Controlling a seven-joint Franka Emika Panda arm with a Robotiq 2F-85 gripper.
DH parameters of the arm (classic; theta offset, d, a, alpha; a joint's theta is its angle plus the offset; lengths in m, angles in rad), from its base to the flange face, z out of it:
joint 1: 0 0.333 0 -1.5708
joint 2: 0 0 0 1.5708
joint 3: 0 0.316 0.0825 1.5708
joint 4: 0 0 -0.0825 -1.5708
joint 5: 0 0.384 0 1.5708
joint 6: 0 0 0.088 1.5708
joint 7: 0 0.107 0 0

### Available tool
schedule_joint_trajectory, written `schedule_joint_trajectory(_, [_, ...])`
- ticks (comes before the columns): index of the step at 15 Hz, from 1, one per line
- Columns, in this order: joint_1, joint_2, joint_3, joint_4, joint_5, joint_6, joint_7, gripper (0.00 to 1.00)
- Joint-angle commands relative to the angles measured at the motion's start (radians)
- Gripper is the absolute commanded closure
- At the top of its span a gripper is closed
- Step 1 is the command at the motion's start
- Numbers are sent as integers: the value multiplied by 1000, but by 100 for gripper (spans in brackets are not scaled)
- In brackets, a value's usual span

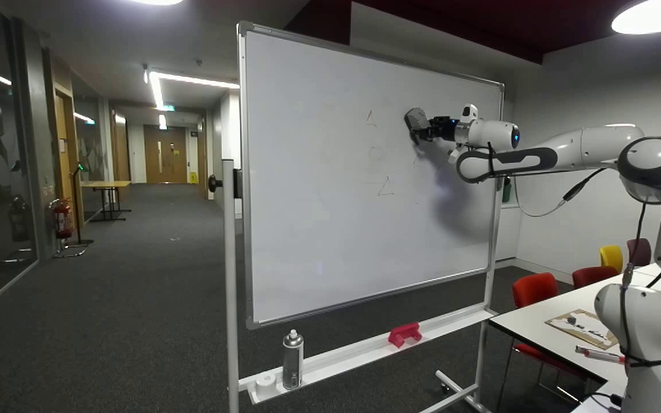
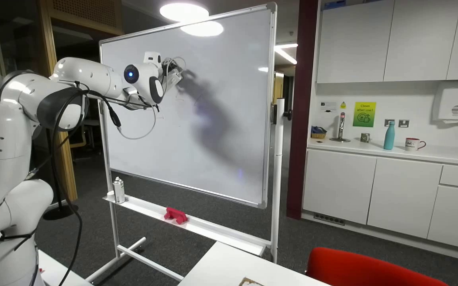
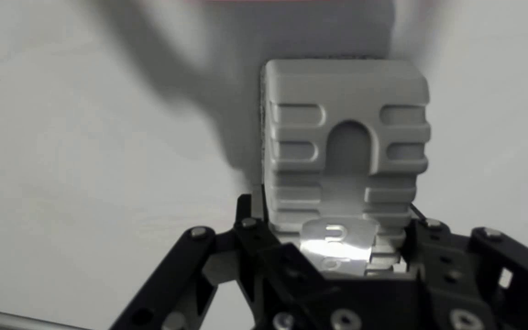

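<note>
Grey and ribbed, the eraser [image 3: 346, 149] sat pinched by its sides in the end effector [image 3: 337, 211] (ribbing probably aided grip), so its underside faced the whiteboard [image 1: 336, 246].

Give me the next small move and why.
I'd probably slide the grey eraser across the whiteboard toward the faint A-like mark: the end effector grips the eraser, which appears to lie against the board, and that mark shows nearby.

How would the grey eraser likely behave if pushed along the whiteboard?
The eraser looks stiff, given its ridged shell. Held near one end by the gripper, it may pivot under drag. It would probably slide easily: the whiteboard shows glossy reflections.
</note>
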Motion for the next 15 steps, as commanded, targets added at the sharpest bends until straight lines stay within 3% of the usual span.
schedule_joint_trajectory(1, [34, 30, -34, -34, 14, -1, -56, 65])
schedule_joint_trajectory(10, [21, 64, -40, -47, 15, -1, -79, 65])
schedule_joint_trajectory(13, [28, 61, -32, -26, 55, 0, -51, 65])
schedule_joint_trajectory(14, [10, 68, -6, -38, 116, 1, -64, 65])
schedule_joint_trajectory(15, [-3, 43, 4, -34, 55, -3, -57, 65])
